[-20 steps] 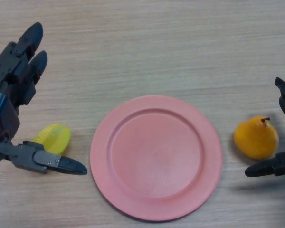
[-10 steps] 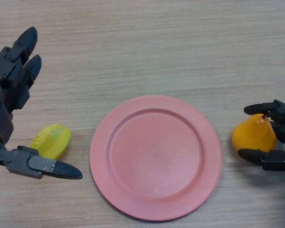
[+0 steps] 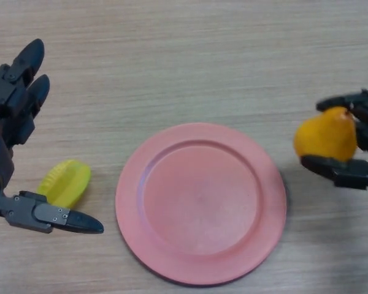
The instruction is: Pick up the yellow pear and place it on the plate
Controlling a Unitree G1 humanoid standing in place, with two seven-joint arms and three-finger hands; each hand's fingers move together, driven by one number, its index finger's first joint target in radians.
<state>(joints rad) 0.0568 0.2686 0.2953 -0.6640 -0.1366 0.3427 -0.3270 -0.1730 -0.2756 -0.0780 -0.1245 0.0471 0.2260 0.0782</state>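
Note:
The yellow-orange pear (image 3: 325,138) hangs just above the table at the right, beyond the plate's rim. My right hand (image 3: 356,168) is shut on it, fingers curled over its top and thumb under its near side. The pink round plate (image 3: 148,245) lies flat in the middle of the wooden table with nothing on it. My left hand (image 3: 12,113) is open at the far left, fingers straight and pointing away, thumb stretched out toward the plate.
A small yellow ridged fruit (image 3: 64,182) lies on the table between my left hand's fingers and thumb, apart from the plate's left rim. The wooden table (image 3: 190,55) stretches beyond the plate.
My right hand closed round the pear and raised it off the table, shifting it slightly toward the plate. My left hand drifted a little to the left.

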